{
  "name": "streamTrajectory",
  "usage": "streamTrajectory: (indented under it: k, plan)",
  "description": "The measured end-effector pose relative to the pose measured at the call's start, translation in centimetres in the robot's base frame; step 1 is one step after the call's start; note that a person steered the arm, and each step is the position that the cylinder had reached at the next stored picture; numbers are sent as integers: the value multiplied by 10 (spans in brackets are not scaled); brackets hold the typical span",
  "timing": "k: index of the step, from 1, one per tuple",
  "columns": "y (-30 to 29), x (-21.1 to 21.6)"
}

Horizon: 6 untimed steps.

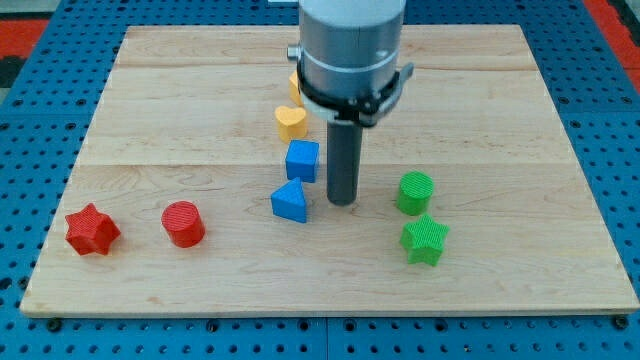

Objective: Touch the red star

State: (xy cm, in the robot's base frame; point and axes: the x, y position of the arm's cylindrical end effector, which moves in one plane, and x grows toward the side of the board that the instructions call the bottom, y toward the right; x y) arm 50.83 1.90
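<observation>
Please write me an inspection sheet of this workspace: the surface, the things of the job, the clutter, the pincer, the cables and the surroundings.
Surface: wooden board, flat, lying on a blue pegboard.
Job's things: red star near the view's bottom left corner, untouched; my tip stands far to its right, between the blue triangular block and the green cylinder.
Clutter: red cylinder just right of the star; blue cube; yellow heart; another yellow block, mostly hidden behind the arm; green star.
Pincer: none, only a dark rod.
Cables: nothing seen.
Surroundings: blue pegboard all around.
</observation>
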Motion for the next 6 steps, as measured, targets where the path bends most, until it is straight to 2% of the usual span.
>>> streamTrajectory:
  k: [1,2,4,5,6]
  plan:
    - [-22,49]
    - [-106,85]
    - [-303,87]
    - [-323,80]
    - [-310,35]
